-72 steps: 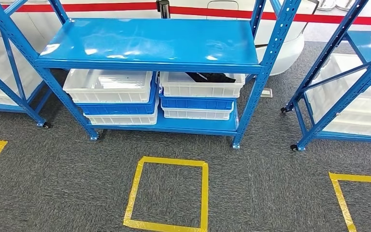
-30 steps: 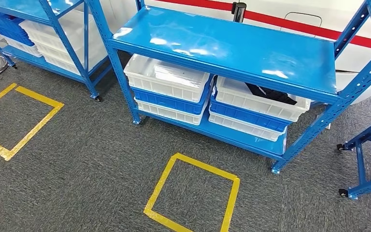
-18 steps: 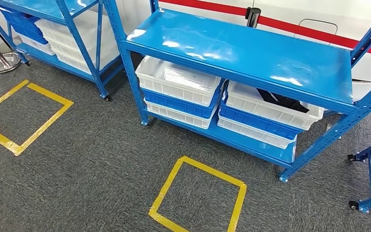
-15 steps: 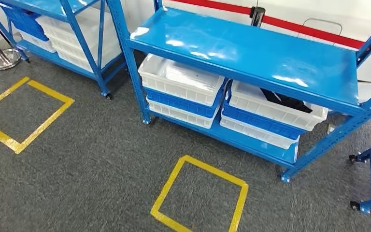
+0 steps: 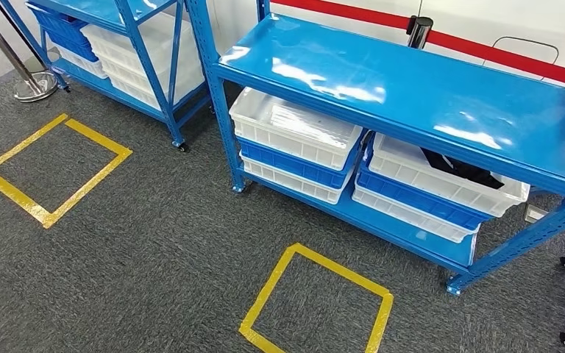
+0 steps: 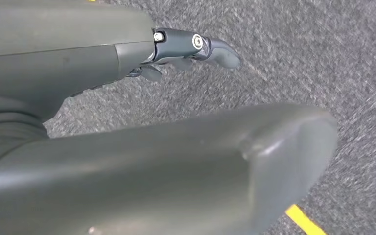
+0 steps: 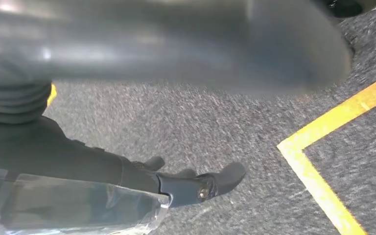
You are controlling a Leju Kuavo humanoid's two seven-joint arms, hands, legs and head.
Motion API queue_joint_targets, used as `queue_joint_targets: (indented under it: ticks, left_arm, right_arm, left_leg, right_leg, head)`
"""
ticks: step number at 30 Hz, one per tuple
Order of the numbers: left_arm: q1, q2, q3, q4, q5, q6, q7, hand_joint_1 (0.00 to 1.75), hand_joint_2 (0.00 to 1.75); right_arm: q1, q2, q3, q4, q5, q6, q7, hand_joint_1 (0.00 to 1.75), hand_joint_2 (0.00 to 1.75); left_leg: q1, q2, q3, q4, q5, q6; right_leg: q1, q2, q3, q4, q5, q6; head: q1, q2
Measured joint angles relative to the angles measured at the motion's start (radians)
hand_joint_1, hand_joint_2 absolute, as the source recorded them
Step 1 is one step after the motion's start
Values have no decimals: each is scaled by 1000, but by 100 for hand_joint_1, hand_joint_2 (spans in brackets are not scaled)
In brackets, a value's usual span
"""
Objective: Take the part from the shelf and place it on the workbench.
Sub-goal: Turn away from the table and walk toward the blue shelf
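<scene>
A clear plastic bag with the part lies against the dark fingers of my right hand, which is open over grey carpet. My left hand hangs above the carpet with its fingers stretched out and nothing in them. In the head view the blue shelf rack stands ahead and to the right. Its lower level carries stacked white and blue bins, and a black item lies in the right-hand top bin.
A second blue rack with bins stands at the far left, with a metal stanchion base beside it. Two yellow tape squares mark the carpet, one in front of the rack and one on the left.
The whole picture has shifted: the camera has turned left, so the rack sits further right and the left rack, stanchion and left tape square have come into view.
</scene>
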Motion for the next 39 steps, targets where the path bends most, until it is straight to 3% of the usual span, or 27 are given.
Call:
queue_joint_targets:
  ticks: [2,3,5,6,7,8,10,12,15,16,18,20,22,23,24,26,27,28,30,32,34,36,37,38,39]
  left_arm:
    - [0,1,0,0,-1,0,3,0,0]
    - [-1,1,0,0,-1,0,3,0,0]
    - [0,1,0,0,-2,0,3,0,0]
    - [0,1,0,0,-2,1,4,0,0]
    - [1,1,0,0,-2,1,4,0,0]
    - [1,2,0,0,-2,1,4,0,0]
    - [3,3,0,0,-1,1,4,0,0]
    - [4,4,1,0,-1,1,4,0,0]
    - [2,4,1,0,-1,1,5,0,0]
    - [3,4,1,0,-1,1,4,0,0]
    - [2,4,1,0,-1,1,4,0,0]
    - [0,4,1,0,-1,1,5,0,0]
    - [0,4,1,0,-2,1,9,0,0]
    - [2,4,1,0,-2,1,11,0,0]
    - [3,4,1,0,-2,1,14,0,0]
    - [4,4,1,1,-4,1,19,0,0]
    - [4,4,1,1,-5,0,22,0,0]
    - [3,4,1,1,-6,0,26,0,0]
    - [1,4,1,0,-8,0,31,0,0]
    - [0,4,1,0,-10,1,36,0,0]
    - [-1,3,1,0,-11,2,41,0,0]
    - [0,3,1,0,-12,2,44,0,0]
    - [0,3,1,0,-12,2,44,0,0]
    - [1,3,1,0,-12,2,44,0,0]
    - [1,4,1,0,-12,2,44,0,0]
  right_arm:
    - [3,1,0,0,0,0,-1,0,0]
    - [2,2,0,0,0,0,-1,0,0]
    - [1,2,0,0,0,0,-1,0,0]
    - [2,2,0,0,0,0,-1,0,0]
    - [4,2,0,0,0,0,-1,0,0]
    - [6,3,0,0,0,0,-1,0,0]
    - [8,5,0,0,0,0,-2,0,0]
    - [4,7,0,0,0,0,-2,0,0]
    - [1,9,0,0,0,0,-2,0,0]
    - [2,9,0,0,0,0,-2,0,0]
    - [1,8,0,-1,0,0,-2,0,0]
    - [0,8,0,-1,0,0,-2,0,0]
    - [3,8,0,-1,0,0,-2,0,0]
    - [6,8,0,-1,0,0,-2,0,0]
    - [9,7,0,-1,0,0,-2,0,0]
    - [12,7,0,0,1,0,-2,0,0]
    - [11,7,0,0,2,0,-2,0,0]
    - [10,6,0,1,3,0,-2,0,0]
    - [7,7,0,1,4,0,-1,0,0]
    - [7,8,-1,0,5,0,-1,0,0]
    - [6,9,-1,0,5,0,-2,0,0]
    - [4,10,-1,0,5,0,-2,0,0]
    - [5,10,-1,0,5,0,-2,0,0]
    - [7,11,-1,0,5,0,-2,0,0]
    - [8,11,-1,0,5,0,-2,0,0]
  left_leg:
    - [8,13,-20,59,-25,-12]
    - [12,20,-50,116,-47,-20]
    - [20,26,-132,242,-97,-33]
    - [24,27,-165,279,-113,-37]
    - [27,29,-181,279,-113,-39]
    - [29,30,-181,245,-93,-38]
    - [30,35,-153,122,2,-31]
    - [21,41,-132,44,69,-17]
    - [12,38,-102,11,67,11]
    - [12,34,-83,-3,67,20]
    - [13,30,-48,-22,62,34]
    - [10,25,-28,-27,45,41]
    - [9,16,-1,-27,20,40]
    - [9,12,16,-27,7,38]
    - [8,8,33,-27,-7,35]
    - [4,5,60,-27,-37,28]
    - [2,5,70,-29,-53,23]
    - [0,5,82,-28,-62,17]
    - [1,8,94,-3,-63,6]
    - [5,14,57,88,-44,-3]
    - [13,21,-29,217,-65,-16]
    - [24,25,-111,294,-146,-30]
    - [29,27,-137,297,-183,-36]
    - [33,29,-151,276,-197,-40]
    - [35,31,-155,234,-179,-41]
  right_leg:
    - [-4,-2,26,-1,1,-19]
    - [-2,-3,34,-1,-5,-25]
    - [0,-3,49,0,-19,-29]
    - [0,-2,59,0,-28,-27]
    - [0,-1,70,0,-37,-24]
    - [-1,-1,84,0,-48,-21]
    - [-2,-1,109,-1,-71,-12]
    - [1,0,124,-9,-90,1]
    - [9,-1,149,-5,-85,29]
    - [11,-1,145,22,-80,35]
    - [11,0,80,127,-86,34]
    - [10,1,-20,254,-130,23]
    - [10,1,-90,290,-182,19]
    - [10,1,-102,264,-183,25]
    - [10,1,-104,214,-159,33]
    - [11,-2,-92,94,-55,49]
    - [14,-4,-83,53,-10,48]
    - [16,-5,-76,29,20,40]
    - [13,-3,-48,16,38,11]
    - [5,-3,-14,5,43,-17]
    - [4,-2,14,-2,27,-34]
    - [2,4,38,-5,5,-36]
    - [1,7,52,-5,-7,-33]
    - [0,9,68,-5,-20,-30]
    - [-2,11,85,-5,-33,-25]
  head:
    - [-1,0]
    - [0,0]
    - [-1,0]
    - [-1,0]
    - [-2,0]
    - [-2,0]
    - [-3,0]
    - [-5,0]
    - [-5,0]
    - [-3,0]
    - [0,0]
    - [3,0]
    - [4,0]
    - [4,0]
    - [5,0]
    - [7,0]
    - [7,0]
    - [7,0]
    - [7,0]
    - [4,0]
    - [0,0]
    - [-2,0]
    - [-2,0]
    - [-3,0]
    - [-3,0]
